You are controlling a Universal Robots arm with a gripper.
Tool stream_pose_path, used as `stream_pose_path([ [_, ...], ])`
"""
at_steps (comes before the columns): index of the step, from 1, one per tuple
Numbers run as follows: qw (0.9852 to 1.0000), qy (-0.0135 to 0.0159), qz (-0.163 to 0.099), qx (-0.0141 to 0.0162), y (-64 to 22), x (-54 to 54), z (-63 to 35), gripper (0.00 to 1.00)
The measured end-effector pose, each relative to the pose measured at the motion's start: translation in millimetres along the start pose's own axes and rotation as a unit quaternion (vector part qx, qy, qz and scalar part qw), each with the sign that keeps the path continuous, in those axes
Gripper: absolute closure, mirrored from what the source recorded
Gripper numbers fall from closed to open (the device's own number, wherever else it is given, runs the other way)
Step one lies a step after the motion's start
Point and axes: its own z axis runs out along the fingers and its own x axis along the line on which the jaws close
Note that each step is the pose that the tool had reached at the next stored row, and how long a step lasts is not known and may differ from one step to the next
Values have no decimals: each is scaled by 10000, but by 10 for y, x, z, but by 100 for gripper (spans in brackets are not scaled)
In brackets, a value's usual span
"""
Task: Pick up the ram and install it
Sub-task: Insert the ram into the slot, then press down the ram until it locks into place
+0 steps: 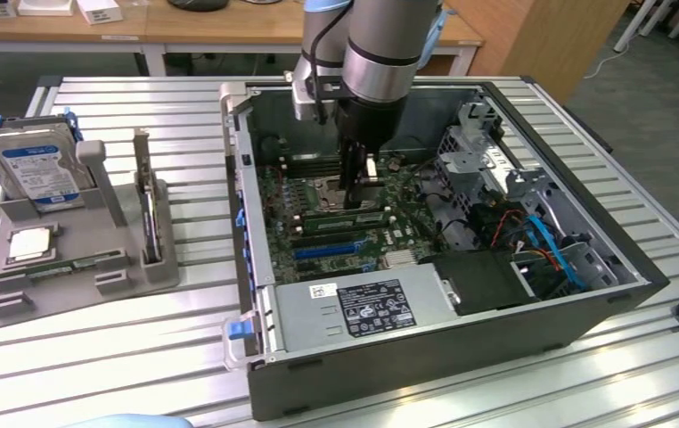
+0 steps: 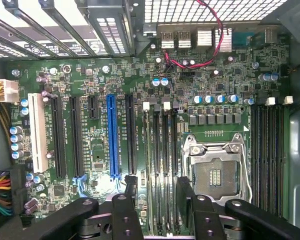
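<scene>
Your claw (image 2: 158, 195) released, fingers (image 2: 131, 187) spread wide, low inside the PC case (image 1: 435, 357), straddling the memory slots (image 2: 160, 150), in the exterior view at three o'clock of the CPU socket (image 2: 215, 175)

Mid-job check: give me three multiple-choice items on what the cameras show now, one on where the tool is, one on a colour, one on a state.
1. Where is the tool?
A) over the hard drive
B) inside the open computer case, above the motherboard
C) outside the case, over the table

2. What colour is the long slot between the black expansion slots?
A) red
B) blue
C) yellow

3. What state is the CPU socket in?
A) empty
B) covered by a cooler fan
C) hidden under a cable bundle

Answers:
1 B: the arm reaches down into the case and the tool hangs over the board.
2 B: that slot is plainly blue in the wrist view.
3 A: bare contacts show inside its metal frame.
</scene>
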Motion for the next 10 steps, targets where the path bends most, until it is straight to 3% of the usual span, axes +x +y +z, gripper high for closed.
stream_pose_path([
  [10,10000,0,0,0,0,0,0,56],
])
